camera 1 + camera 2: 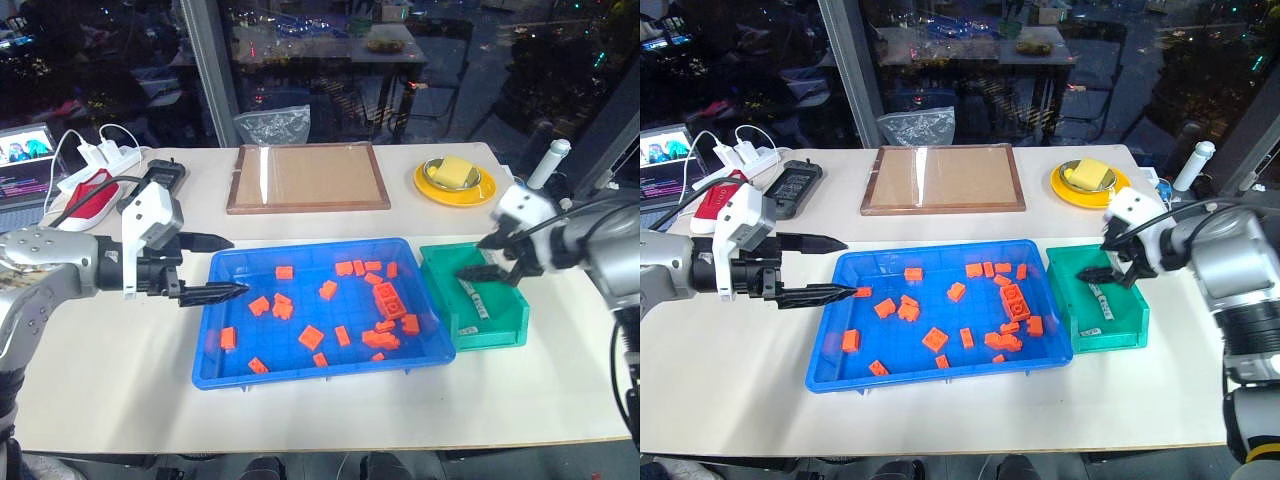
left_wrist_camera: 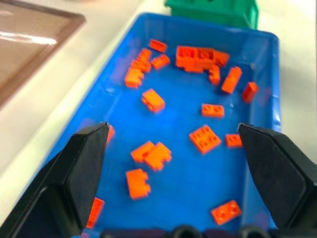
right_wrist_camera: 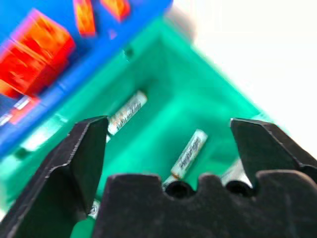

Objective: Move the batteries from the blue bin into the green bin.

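Nearest you, the blue bin (image 1: 222,322) holds scattered orange building blocks (image 1: 311,336). Your left gripper (image 1: 218,266) hangs at its left rim, fingers spread wide and empty. The batteries (image 3: 187,154) lie in the green bin (image 1: 503,327), just beside the blue bin's right end. In the right wrist view, two lie roughly parallel, long axes slanting across the floor; the head views show one (image 1: 474,299) lying lengthwise. Your right gripper (image 1: 488,256) hovers over them, fingers wide apart, holding nothing. Behind stand a wooden tray (image 1: 307,177) and a yellow dish (image 1: 436,188).
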You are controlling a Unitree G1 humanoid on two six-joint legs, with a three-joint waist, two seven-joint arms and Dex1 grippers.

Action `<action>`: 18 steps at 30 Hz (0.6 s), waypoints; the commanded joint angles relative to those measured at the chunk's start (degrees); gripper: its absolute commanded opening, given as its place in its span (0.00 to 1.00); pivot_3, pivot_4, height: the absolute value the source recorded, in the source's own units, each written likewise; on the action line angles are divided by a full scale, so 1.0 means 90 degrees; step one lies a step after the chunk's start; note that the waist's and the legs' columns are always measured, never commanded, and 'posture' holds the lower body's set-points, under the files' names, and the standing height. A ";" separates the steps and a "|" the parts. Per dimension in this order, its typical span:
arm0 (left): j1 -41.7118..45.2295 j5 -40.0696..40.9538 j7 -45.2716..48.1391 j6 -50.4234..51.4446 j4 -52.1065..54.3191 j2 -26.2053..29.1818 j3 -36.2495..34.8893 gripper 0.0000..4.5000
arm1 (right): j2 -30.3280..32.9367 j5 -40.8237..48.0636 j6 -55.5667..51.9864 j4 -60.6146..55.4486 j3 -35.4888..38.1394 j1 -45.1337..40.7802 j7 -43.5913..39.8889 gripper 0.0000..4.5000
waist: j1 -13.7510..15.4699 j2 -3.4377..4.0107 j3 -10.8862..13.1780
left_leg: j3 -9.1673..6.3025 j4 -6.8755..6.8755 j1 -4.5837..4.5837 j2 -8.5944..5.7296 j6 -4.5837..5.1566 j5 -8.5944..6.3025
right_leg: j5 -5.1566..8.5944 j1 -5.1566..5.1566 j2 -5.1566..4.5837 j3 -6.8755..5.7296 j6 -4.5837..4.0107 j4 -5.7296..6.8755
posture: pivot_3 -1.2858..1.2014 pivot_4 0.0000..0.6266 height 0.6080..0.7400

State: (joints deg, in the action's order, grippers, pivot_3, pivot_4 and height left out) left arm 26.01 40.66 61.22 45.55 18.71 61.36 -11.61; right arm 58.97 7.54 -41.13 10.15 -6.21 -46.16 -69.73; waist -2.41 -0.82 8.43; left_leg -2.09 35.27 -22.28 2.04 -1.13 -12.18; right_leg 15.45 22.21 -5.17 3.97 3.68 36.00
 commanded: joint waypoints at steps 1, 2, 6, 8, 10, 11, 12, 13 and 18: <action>0.0348 -0.0364 -0.0784 -0.0249 -0.0739 -0.0366 -0.0308 1.00 | 0.0037 0.0415 0.0810 -0.0235 0.0700 0.0026 -0.0131 1.00 | -0.0003 -0.0001 -0.0001 | 0.0000 0.0000 0.0004 0.0001 0.0000 0.0000 | 0.0000 -0.0004 0.0001 -0.0001 0.0000 0.0003 | 0.52 0.24 0.97; 0.0340 -0.0486 -0.0863 -0.0386 -0.0877 -0.0418 -0.0337 1.00 | 0.0005 0.0391 0.1109 -0.0133 0.0818 0.0085 -0.0012 1.00 | -0.0014 -0.0003 -0.0001 | -0.0002 0.0002 0.0006 0.0002 0.0000 0.0000 | 0.0000 -0.0005 0.0004 -0.0001 0.0000 0.0005 | 0.52 0.24 0.97; 0.0128 -0.0738 -0.1156 -0.0888 -0.0923 -0.0669 -0.0586 1.00 | -0.0151 0.0675 0.1576 0.0127 0.1347 0.0371 0.0144 1.00 | -0.0014 -0.0003 -0.0001 | -0.0001 0.0004 0.0002 0.0002 0.0000 0.0000 | 0.0000 -0.0003 0.0002 0.0000 0.0000 0.0006 | 0.52 0.24 0.97; 0.0036 -0.1062 -0.1581 -0.1208 -0.1031 -0.0895 -0.0629 1.00 | -0.0472 0.1008 0.1548 -0.0107 0.1685 0.0674 0.0355 1.00 | -0.0004 -0.0003 -0.0002 | 0.0000 0.0004 0.0001 0.0001 0.0000 0.0000 | -0.0001 -0.0003 -0.0001 0.0000 -0.0001 0.0009 | 0.52 0.24 0.97; 0.0119 -0.1217 -0.1931 -0.1393 -0.1195 -0.1145 -0.0686 1.00 | -0.0665 0.1214 0.1363 -0.0319 0.1785 0.0915 0.0425 1.00 | 0.0004 -0.0002 -0.0002 | -0.0001 0.0005 0.0004 0.0000 0.0000 0.0000 | -0.0001 -0.0006 -0.0002 0.0000 -0.0001 0.0012 | 0.52 0.24 0.97; 0.0037 -0.1159 -0.1894 -0.1389 -0.1118 -0.1206 -0.0702 1.00 | -0.0800 0.1146 0.1480 -0.0282 0.1802 0.1017 0.0618 1.00 | 0.0004 -0.0002 -0.0002 | -0.0001 0.0006 0.0003 0.0000 0.0000 0.0001 | -0.0001 -0.0006 -0.0001 0.0000 -0.0001 0.0012 | 0.52 0.24 0.97; -0.0054 -0.1107 -0.1852 -0.1377 -0.1023 -0.1249 -0.0716 1.00 | -0.0876 0.1056 0.1597 -0.0245 0.1787 0.1101 0.0777 1.00 | -0.0005 -0.0003 -0.0002 | -0.0001 0.0008 0.0003 0.0000 0.0000 0.0001 | -0.0001 -0.0006 -0.0001 0.0000 -0.0002 0.0014 | 0.52 0.24 0.97; -0.0128 -0.1030 -0.1845 -0.1321 -0.0929 -0.1334 -0.0718 1.00 | -0.0963 0.1062 0.1602 -0.0248 0.1788 0.1183 0.0876 1.00 | -0.0004 -0.0002 -0.0002 | -0.0001 0.0014 -0.0001 0.0000 0.0000 0.0001 | -0.0002 -0.0005 -0.0001 0.0000 -0.0002 0.0017 | 0.52 0.24 0.97; -0.0259 -0.0886 -0.1865 -0.1155 -0.0758 -0.1551 -0.0655 1.00 | -0.1136 0.1099 0.1561 -0.0409 0.1656 0.1365 0.1104 1.00 | 0.0006 -0.0002 -0.0003 | -0.0002 0.0015 -0.0001 -0.0002 0.0000 0.0000 | -0.0001 -0.0006 -0.0003 0.0000 -0.0002 0.0018 | 0.52 0.24 0.97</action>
State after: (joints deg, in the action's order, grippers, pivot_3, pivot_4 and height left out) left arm 23.45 31.74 44.45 35.26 9.96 46.84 -16.39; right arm 48.39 16.96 -28.11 8.70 7.59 -33.47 -60.64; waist -2.36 -0.83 8.40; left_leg -2.11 35.41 -22.29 2.03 -1.13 -12.17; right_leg 15.43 22.16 -5.19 3.97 3.67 36.15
